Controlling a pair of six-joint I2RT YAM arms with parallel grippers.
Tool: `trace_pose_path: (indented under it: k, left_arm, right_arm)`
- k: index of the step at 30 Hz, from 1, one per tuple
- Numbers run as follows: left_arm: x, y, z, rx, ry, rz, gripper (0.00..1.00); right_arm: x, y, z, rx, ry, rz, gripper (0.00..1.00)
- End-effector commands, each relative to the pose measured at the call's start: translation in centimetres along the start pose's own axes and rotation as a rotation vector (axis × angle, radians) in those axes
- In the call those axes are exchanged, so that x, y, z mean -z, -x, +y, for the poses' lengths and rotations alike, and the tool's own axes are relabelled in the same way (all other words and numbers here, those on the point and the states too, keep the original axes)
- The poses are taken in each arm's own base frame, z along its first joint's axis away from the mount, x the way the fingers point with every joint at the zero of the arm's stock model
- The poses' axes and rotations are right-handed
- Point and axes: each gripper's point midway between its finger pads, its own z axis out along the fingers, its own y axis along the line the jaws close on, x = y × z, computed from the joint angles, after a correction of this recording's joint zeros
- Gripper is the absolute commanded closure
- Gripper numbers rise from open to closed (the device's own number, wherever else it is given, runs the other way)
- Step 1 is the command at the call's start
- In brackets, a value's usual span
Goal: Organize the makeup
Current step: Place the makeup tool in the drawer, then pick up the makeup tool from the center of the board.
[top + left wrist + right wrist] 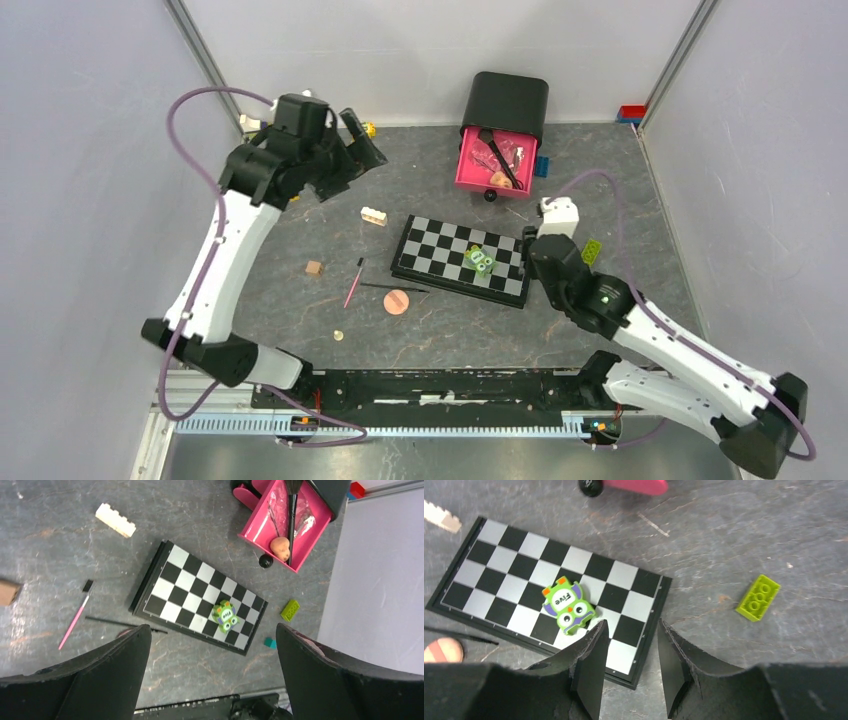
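left end effector (211,630): jaws wide, nothing in them, raised at 10 o'clock of the chequered board (460,260) in the top view. right end effector (631,630): jaws narrow with a gap, nothing between them, over the board's 3 o'clock end, just beside the small green owl item (568,605) lying on the board. pink tray (470,183) at 12 o'clock of the board holds the black brush (291,515) and a peach sponge (280,547). pink pencil (353,285), dark pencil (393,287) and round peach puff (397,302) lie on the tabletop (450,340) at 9 o'clock of the board.
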Motion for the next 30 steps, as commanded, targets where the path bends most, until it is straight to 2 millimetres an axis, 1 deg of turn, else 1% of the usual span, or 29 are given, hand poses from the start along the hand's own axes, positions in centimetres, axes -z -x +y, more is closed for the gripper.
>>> trace_pose_path:
  k: [1, 2, 5, 6, 9, 11, 13, 16, 19, 24, 30]
  left_arm:
    - [4.9, -1.1, 0.9, 0.055, -0.013, 0.049, 0.0]
    - [5.8, -0.5, 1.4, 0.064, 0.011, 0.021, 0.0]
    - [8.8, 0.3, 2.4, 0.103, 0.06, -0.02, 0.0]
    - [9.7, 0.5, 2.5, 0.113, 0.063, -0.029, 0.0]
    - [11.6, 0.9, 2.4, 0.147, 0.039, -0.043, 0.0]
    - [12.1, 0.8, 1.8, 0.152, 0.006, -0.034, 0.0]
    - [12.2, 0.6, 1.2, 0.146, -0.02, -0.016, 0.0]
    - [12.2, 0.6, 0.5, 0.146, -0.044, 0.005, 0.0]
    - [12.6, 0.9, 0.3, 0.147, -0.056, -0.012, 0.0]
    - [13.2, 1.0, 0.3, 0.155, -0.076, -0.032, 0.0]
    - [14.5, 1.6, 0.2, 0.163, -0.106, -0.078, 0.0]
  right_arm:
    - [-0.7, 1.5, 4.2, 0.001, 0.155, 0.001, 0.53]
    - [-1.0, 1.2, 5.1, 0.003, 0.182, 0.012, 0.53]
    - [-1.6, 0.6, 8.2, 0.033, 0.261, 0.051, 0.52]
    - [-1.7, 0.3, 9.4, 0.055, 0.281, 0.066, 0.52]
    - [-1.7, -0.5, 12.7, 0.096, 0.344, 0.093, 0.52]
    - [-1.6, -1.3, 14.6, 0.1, 0.383, 0.106, 0.51]
    - [-1.5, -2.3, 16.4, 0.104, 0.422, 0.124, 0.51]
    - [-1.0, -3.4, 18.7, 0.119, 0.47, 0.142, 0.51]
    - [-0.4, -4.2, 20.9, 0.154, 0.525, 0.158, 0.51]
    - [0.8, -5.2, 23.9, 0.23, 0.603, 0.168, 0.5]
    - [1.5, -7.1, 26.4, 0.277, 0.656, 0.214, 0.48]
